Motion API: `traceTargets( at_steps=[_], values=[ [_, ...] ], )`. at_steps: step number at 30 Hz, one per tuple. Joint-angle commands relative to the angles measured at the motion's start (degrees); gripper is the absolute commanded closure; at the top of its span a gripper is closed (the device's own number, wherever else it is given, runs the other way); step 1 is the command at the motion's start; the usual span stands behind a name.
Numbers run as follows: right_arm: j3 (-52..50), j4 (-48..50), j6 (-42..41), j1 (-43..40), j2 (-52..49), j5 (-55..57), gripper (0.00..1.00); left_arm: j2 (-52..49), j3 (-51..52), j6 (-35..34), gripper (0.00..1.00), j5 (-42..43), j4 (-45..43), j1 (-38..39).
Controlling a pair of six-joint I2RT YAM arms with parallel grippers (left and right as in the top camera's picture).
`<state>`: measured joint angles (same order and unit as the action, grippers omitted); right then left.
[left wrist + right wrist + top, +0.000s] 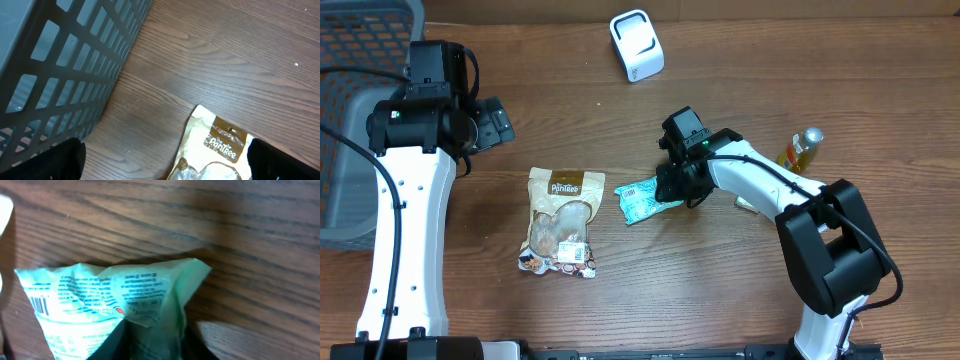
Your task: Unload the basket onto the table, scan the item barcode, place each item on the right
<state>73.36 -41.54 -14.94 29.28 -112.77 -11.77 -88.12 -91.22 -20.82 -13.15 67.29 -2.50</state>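
Overhead, I see the green packet (pixel 640 202) lying flat near the middle of the bench (pixel 720 305), just beside a brown snack bag (pixel 562 222) but not touching it. The right gripper (pixel 672 190) is down at the packet's right end. In the right wrist view, that end is bunched up between its jaws, so I judge they are pinching it. I think it holds the packet by the end so that the printed side stays free to be read.

The packet's long side runs across the bench from left to right, with the right end tipped a little toward the far edge. The printed side faces up. The barcode (pixel 40 305) sits near the end away from the jaws, so nothing covers it.

A white box (pixel 636 45) stands near the far edge of the bench. I take it for the scanner. It is well apart from the packet, so the packet must be lifted and carried over with the barcode turned toward it.

The left gripper (pixel 496 122) hangs near the grey basket (pixel 360 120) at the far left corner, with its jaws spread wide and holding nothing. I think it waits there, out of the way. A small bottle (pixel 802 148) stands near the right edge.
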Motion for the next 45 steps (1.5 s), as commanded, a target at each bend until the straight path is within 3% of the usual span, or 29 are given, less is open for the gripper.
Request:
traceTargets(
  at_steps=[1,5,12,15,19,23,30,33,35,43,45],
  values=[
    [-0.66,0.11,-0.07,0.28,-0.63,0.55,0.76,0.28,-0.52,0.70,0.00,-0.76,-0.20,-0.11],
    [-0.55,0.15,-0.04,0.22,-0.59,-0.22,0.85,0.28,-0.52,0.70,0.01,-0.76,-0.20,-0.11],
    [-0.55,-0.42,-0.07,-1.20,-0.59,-1.40,0.80,0.28,-0.52,0.70,0.01,-0.76,-0.20,-0.09],
    [-0.55,-0.70,-0.09,-1.40,-0.61,-1.42,0.61,0.28,-0.52,0.70,0.00,-0.76,-0.20,-0.09],
    [-0.55,-0.70,-0.09,-1.38,-0.61,-1.42,0.55,0.28,-0.52,0.70,0.00,-0.76,-0.20,-0.11],
    [-0.55,-0.70,-0.09,-1.40,-0.61,-1.42,0.62,0.28,-0.52,0.70,0.01,-0.76,-0.20,-0.11],
    [-0.55,-0.55,-0.09,-1.38,-0.61,-1.40,0.57,0.28,-0.52,0.70,0.00,-0.76,-0.22,-0.09],
    [-0.55,-0.57,-0.11,-1.38,-0.61,-1.40,0.71,0.28,-0.52,0.70,0.01,-0.76,-0.22,-0.11],
    [-0.55,-0.57,-0.11,-1.38,-0.61,-1.38,0.75,0.28,-0.52,0.70,0.00,-0.76,-0.20,-0.11],
    [-0.61,-0.76,-0.13,-1.27,-0.79,-1.38,0.73,0.28,-0.52,0.70,0.00,-0.76,-0.22,-0.09],
    [-0.61,-0.76,-0.50,-1.25,-1.25,-1.38,0.69,0.28,-0.52,0.70,0.00,-0.76,-0.20,-0.11]
  ],
)
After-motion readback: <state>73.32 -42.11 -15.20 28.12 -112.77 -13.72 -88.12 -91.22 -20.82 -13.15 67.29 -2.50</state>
